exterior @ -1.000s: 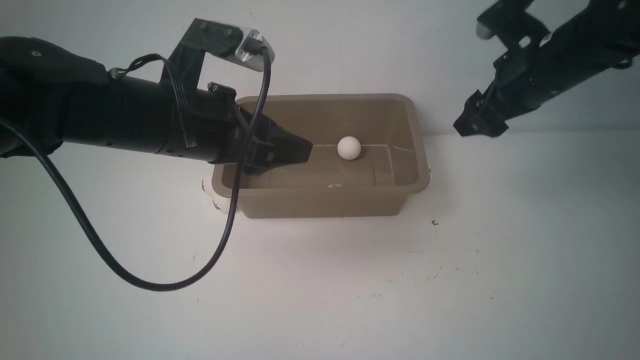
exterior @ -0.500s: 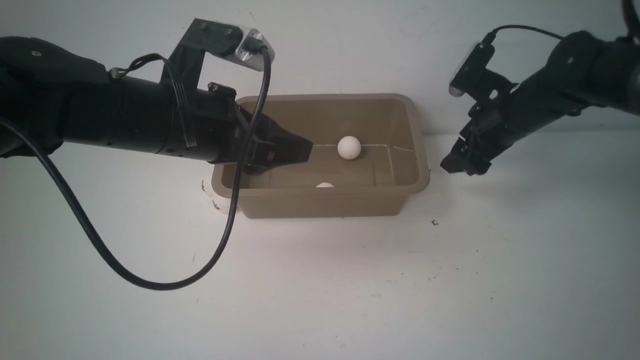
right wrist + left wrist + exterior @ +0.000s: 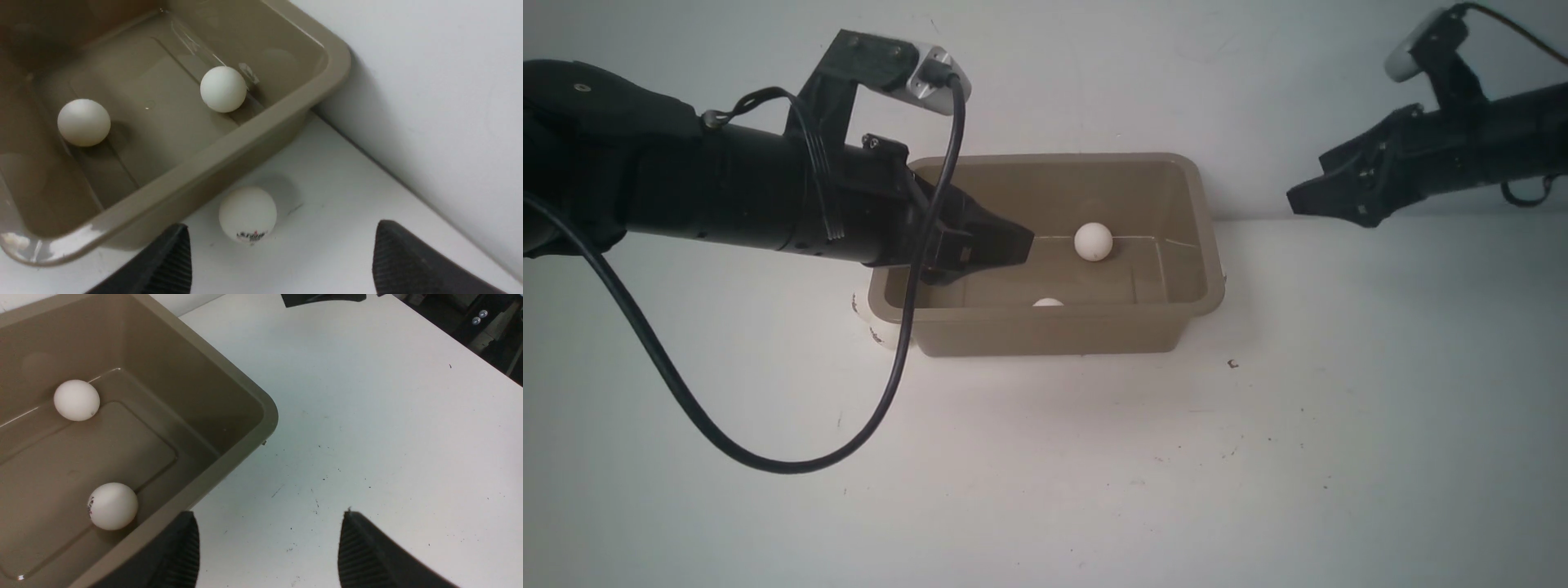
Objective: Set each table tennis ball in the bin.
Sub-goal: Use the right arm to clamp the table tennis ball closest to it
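The taupe bin stands at the middle back of the table. Two table tennis balls lie in it. One is by the far wall. The other is half hidden behind the near wall. A third ball, with a printed logo, rests on the table outside the bin's right end, just ahead of my open, empty right gripper. That ball does not show in the front view. My right gripper hangs right of the bin. My left gripper hovers over the bin's left part, open and empty.
A white round shape with a dark mark pokes out beside the bin's near left corner, under my left arm; it may be another ball. The left arm's black cable loops down over the table. The wall rises close behind the bin.
My right arm dipped toward the bin's right end, then swung back up and to the right. The ball by the bin's near wall rolled into sight. The left arm stayed still.
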`<state>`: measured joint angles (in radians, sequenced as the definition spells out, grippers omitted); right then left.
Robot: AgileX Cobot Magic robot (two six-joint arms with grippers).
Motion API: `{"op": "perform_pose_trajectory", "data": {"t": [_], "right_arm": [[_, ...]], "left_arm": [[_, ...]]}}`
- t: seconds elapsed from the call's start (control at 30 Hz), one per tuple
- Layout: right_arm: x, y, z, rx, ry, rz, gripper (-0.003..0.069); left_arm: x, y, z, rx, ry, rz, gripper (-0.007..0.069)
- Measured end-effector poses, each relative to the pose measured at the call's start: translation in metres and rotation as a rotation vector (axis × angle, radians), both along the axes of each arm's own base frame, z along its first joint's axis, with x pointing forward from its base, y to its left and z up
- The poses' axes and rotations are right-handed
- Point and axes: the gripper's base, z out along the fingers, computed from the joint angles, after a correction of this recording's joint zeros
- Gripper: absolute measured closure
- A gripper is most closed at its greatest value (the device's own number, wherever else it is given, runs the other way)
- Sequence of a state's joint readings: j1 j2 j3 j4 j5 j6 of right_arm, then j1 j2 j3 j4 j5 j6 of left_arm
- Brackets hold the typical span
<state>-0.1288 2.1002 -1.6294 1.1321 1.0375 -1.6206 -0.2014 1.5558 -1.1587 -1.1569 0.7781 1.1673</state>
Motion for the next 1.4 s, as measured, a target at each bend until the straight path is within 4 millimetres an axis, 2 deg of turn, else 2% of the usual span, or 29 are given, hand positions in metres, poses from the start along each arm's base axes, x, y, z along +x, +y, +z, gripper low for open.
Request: {"op": "perform_pose_trajectory", "data": {"t": [0.17,0.3,0.67,0.83,1.17,1.4], "right_arm": [[0.003,-0.001,-0.022,0.028,0.059,0.012,0.0123],[0.007,0.009,-0.039,0.024,0.087,0.019,0.0123],[0.011,0.047,-0.051,-0.112,0.022,0.080,0.0123],[0.013,0.058,-0.055,-0.152,-0.009,0.087,0.0123],[0.018,0.056,-0.074,-0.199,-0.015,0.067,0.0123],[0.018,0.060,-0.078,-0.201,-0.011,0.078,0.0123]], "left_arm": [[0.000,0.000,0.000,-0.007,0.001,0.002,0.0207],[0.000,0.000,0.001,-0.011,0.002,0.004,0.0207],[0.000,0.000,0.001,-0.013,0.003,0.004,0.0207],[0.000,-0.001,0.001,-0.015,0.004,0.004,0.0207],[0.000,-0.001,0.001,-0.016,0.005,0.003,0.0207],[0.000,-0.001,0.001,-0.016,0.005,0.002,0.0207]]}}
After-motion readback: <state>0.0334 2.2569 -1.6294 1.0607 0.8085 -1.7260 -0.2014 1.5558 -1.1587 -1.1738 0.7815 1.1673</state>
